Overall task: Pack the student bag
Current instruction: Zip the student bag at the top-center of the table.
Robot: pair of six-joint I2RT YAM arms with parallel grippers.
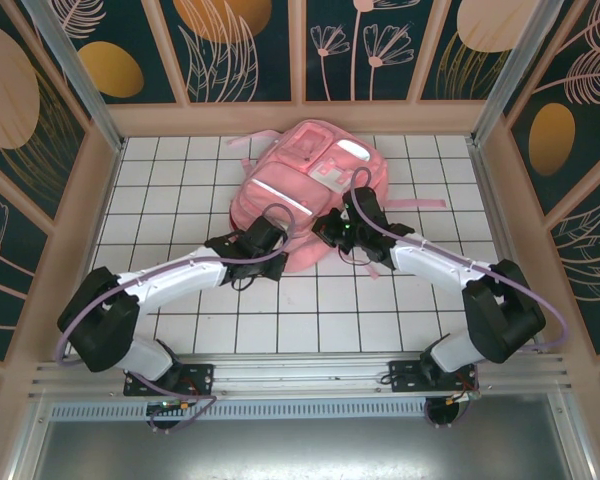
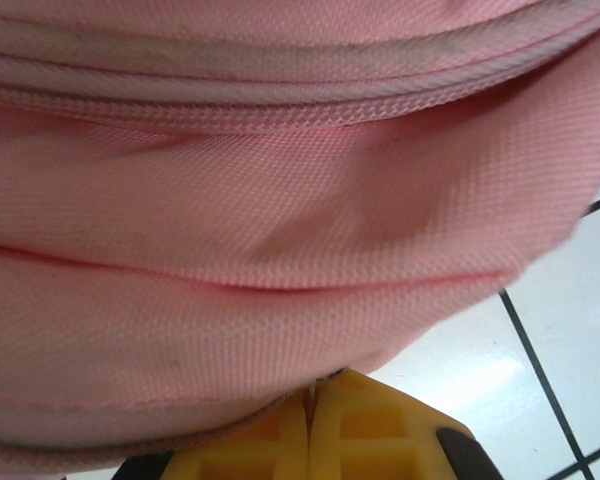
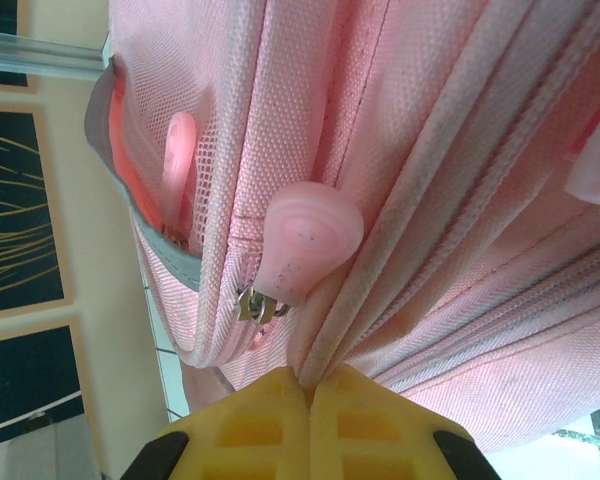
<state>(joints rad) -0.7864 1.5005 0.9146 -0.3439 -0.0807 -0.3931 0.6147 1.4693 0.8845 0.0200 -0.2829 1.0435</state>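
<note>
Clenched tight at the student bag's (image 1: 315,175) near hem with the left gripper (image 2: 315,388), hold unclear. Nipping pale piping (image 3: 352,318) beside the zip pull (image 3: 305,240) with the right gripper (image 3: 307,385). Looks soft, floppy, light: better taken by seams or straps (image 1: 420,205). Lies front-up mid-counter (image 1: 180,190), stretched 7 to 1 o'clock.

Student bag (image 1: 315,190) on table (image 1: 170,200), far middle, slightly right of centre. Your left gripper (image 1: 277,233) at bag's near-left edge, your right gripper (image 1: 330,228) at near edge just right of it; the two sit near each other, bag behind both. Arms run in diagonally from near corners. From your left wrist: bag fabric over closed fingertips, touching them, bare table to right below bag. From your right wrist: bag seams meet closed fingertips; zipper pull (image 3: 305,245) on bag just above them.
</note>
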